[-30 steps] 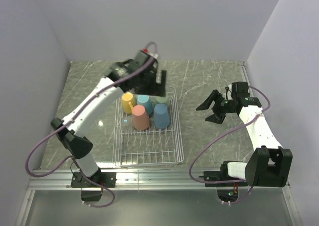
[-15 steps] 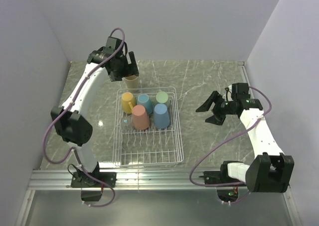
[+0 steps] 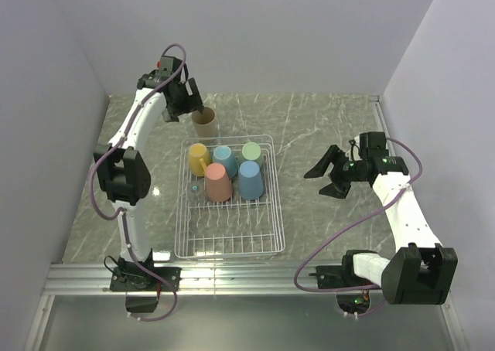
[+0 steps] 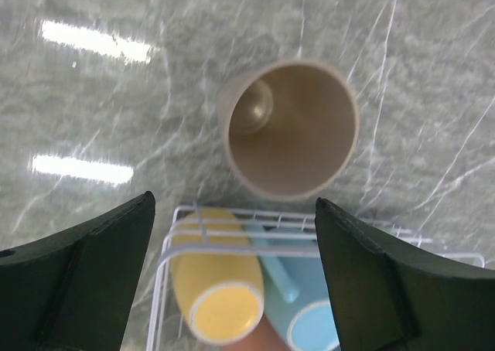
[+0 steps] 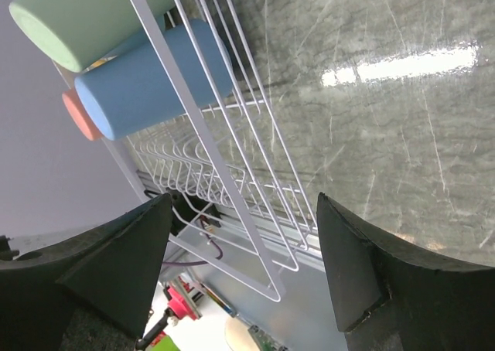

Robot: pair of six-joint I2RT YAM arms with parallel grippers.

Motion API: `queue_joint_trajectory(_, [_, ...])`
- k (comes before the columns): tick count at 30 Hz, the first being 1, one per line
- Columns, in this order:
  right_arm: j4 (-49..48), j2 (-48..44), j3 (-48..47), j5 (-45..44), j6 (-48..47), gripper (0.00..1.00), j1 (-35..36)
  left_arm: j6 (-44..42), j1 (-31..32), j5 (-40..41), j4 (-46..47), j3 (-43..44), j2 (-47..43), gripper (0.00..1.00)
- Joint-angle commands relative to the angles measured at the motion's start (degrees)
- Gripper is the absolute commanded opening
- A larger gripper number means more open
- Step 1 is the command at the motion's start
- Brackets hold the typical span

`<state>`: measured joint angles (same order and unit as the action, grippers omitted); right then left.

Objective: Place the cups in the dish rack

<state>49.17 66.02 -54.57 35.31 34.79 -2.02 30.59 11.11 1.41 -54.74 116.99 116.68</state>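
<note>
A beige cup [image 3: 204,121] stands upright, mouth up, on the table just behind the white wire dish rack [image 3: 230,253]. Inside the rack's far half are a yellow mug [image 3: 198,158], a light-blue mug [image 3: 225,161], and green [image 3: 250,151], blue [image 3: 250,179] and salmon-pink [image 3: 218,183] cups. My left gripper [image 3: 188,103] is open and empty, hovering above and just left of the beige cup. In the left wrist view the beige cup [image 4: 290,127] lies beyond the open fingers [image 4: 85,274], apart from them. My right gripper [image 3: 329,177] is open and empty, right of the rack.
The left wrist view shows the rack's back rim [image 4: 255,231] with the yellow mug [image 4: 216,289] and light-blue mug [image 4: 309,308] behind it. The right wrist view shows the rack's side wires [image 5: 232,173] and the green [image 5: 85,15] and blue [image 5: 151,76] cups. White walls enclose the table.
My left arm has swung from over the rack's back edge to just left of the beige cup. The beige cup now stands on the table behind the rack. The right gripper shifted slightly.
</note>
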Motion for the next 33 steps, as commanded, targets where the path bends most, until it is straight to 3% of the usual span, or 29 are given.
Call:
queue_joint_trajectory(1, [0.75, -0.45, -0.1, -0.68, -1.12, 0.82, 0.18, -1.32, 0.22, 0.0, 1.57, 5.52, 2.67, 0.89])
queue_joint_trajectory(8, [1.28, -1.59, 0.6, -1.73, -1.3, 0.82, 0.18, -0.79, -0.04, -0.88, 1.83, 7.11, 8.73, 0.79])
queue_joint_trajectory(12, [2.25, -1.86, -0.28, -3.05, -1.74, 0.82, 0.09, -0.62, -0.04, -1.94, 2.71, 6.33, 9.7, 0.57])
queue_joint_trajectory(16, [2.51, -1.86, -0.54, -3.23, -1.56, 0.82, 0.09, -0.79, -0.04, -2.72, 3.41, 6.14, 10.67, 0.5])
queue_joint_trajectory(17, [2.6, -1.95, -0.63, -3.32, -1.48, 0.82, 0.0, -0.79, -0.21, -3.16, 3.24, 6.41, 11.37, 0.44])
queue_joint_trajectory(19, [2.6, -2.03, -0.8, -3.41, -1.39, 0.82, 0.09, -0.79, -0.13, -3.78, 3.24, 6.76, 11.81, 0.17])
queue_joint_trajectory(21, [2.77, -1.95, -1.07, -3.49, -1.39, 0.82, 0.0, -0.62, -0.13, -4.48, 3.85, 6.41, 11.55, 0.0])
queue_joint_trajectory(28, [1.81, -1.77, -4.05, -1.65, 0.89, 0.82, 0.0, 1.22, -2.06, -5.71, 9.47, -1.4, 2.16, 0.0])
queue_joint_trajectory(33, [-3.19, -1.6, -8.62, 5.18, 6.25, 0.84, 0.0, 6.66, -6.98, -16.77, 18.69, -12.37, -11.37, 0.0])
